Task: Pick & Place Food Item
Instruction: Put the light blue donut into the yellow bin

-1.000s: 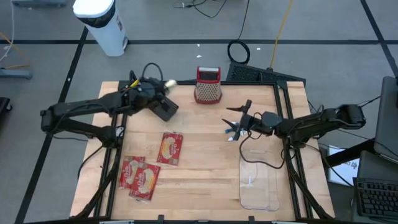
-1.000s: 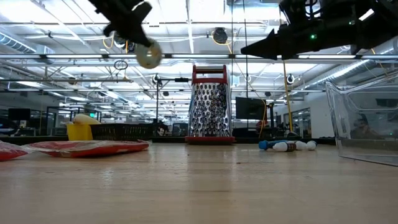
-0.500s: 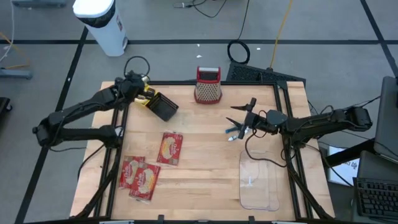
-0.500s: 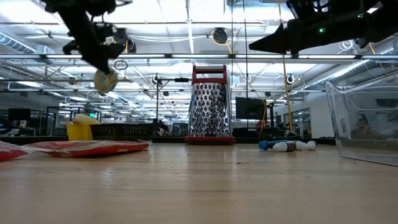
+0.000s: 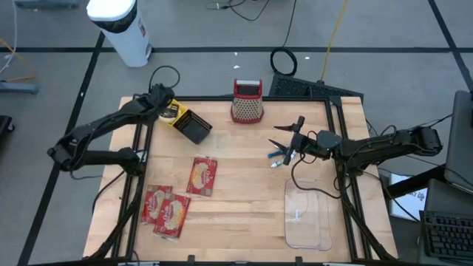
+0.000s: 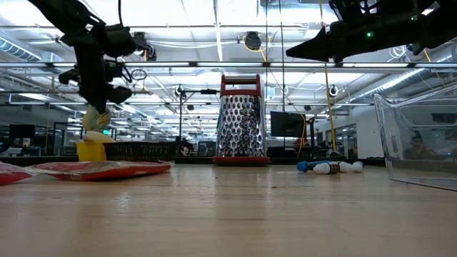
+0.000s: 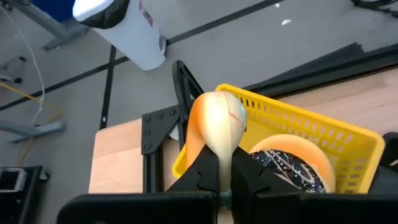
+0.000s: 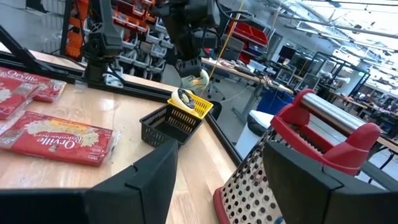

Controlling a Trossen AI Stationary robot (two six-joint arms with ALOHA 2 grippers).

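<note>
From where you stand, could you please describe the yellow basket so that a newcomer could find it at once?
Look to the wooden table's far left corner, left of the red-handled grater. There the small yellow basket sits next to a black basket, under the left gripper. It is the only yellow container, holding a round food item.

Red-handled box grater [image 5: 247, 102] stands upright at tabletop [image 5: 244, 199] far edge, w/ small blue-and-white items [image 5: 276, 157] lying nearby to its right. Clear plastic container [image 5: 307, 219] sits at near right corner. White bin [image 5: 121, 28] and black cable coil [image 5: 283, 60] are on floor beyond.

left tool [image 7: 221, 171] | clamped on pale food item [image 7: 216, 121] | above yellow basket [image 7: 323, 134]
</note>
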